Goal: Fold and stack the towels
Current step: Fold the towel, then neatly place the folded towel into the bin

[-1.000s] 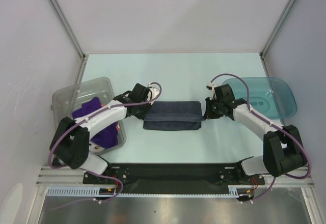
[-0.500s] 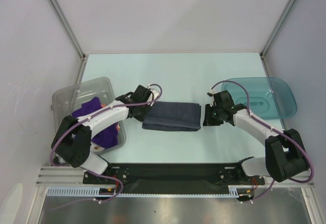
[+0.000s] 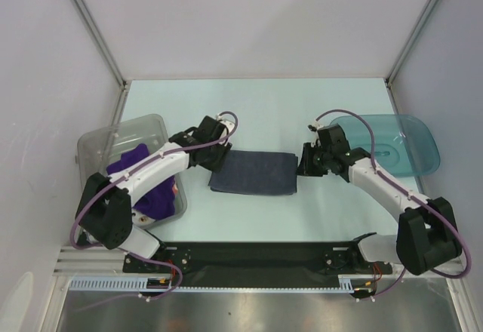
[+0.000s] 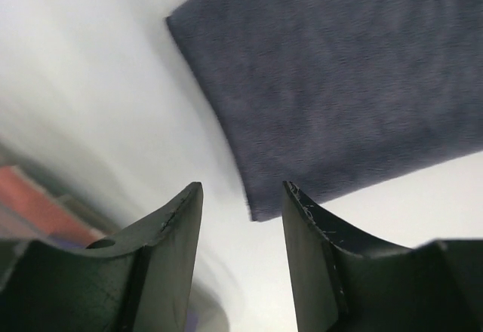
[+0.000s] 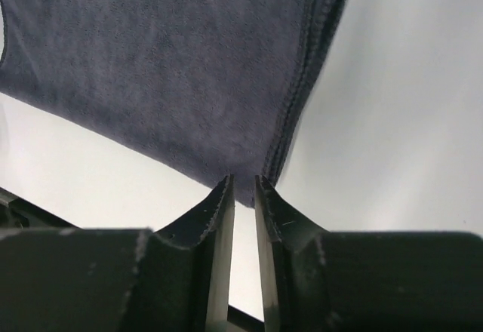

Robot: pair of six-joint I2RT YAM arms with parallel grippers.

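So, the navy towel [image 3: 253, 173] is laid folded on the tabletop [image 3: 264, 113] between the left tool [image 4: 243, 192], spread, and the right tool [image 5: 243, 182], barely parted, both empty, while a purple towel [image 3: 132, 158] is left unfolded in the bin [image 3: 113, 132].

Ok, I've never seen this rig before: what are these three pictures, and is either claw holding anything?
The wide picture looks down from above on two robot arms bolted at the near edge of a table. The other two come from cameras on each wrist, looking past that arm's own two fingers. A folded dark navy towel lies flat between the arms. The left gripper is over its left end, jaws apart, holding nothing. The right gripper is at its right end, jaws only slightly parted, also empty. On the left, a clear bin holds a purple towel; on the right sits a teal tray.
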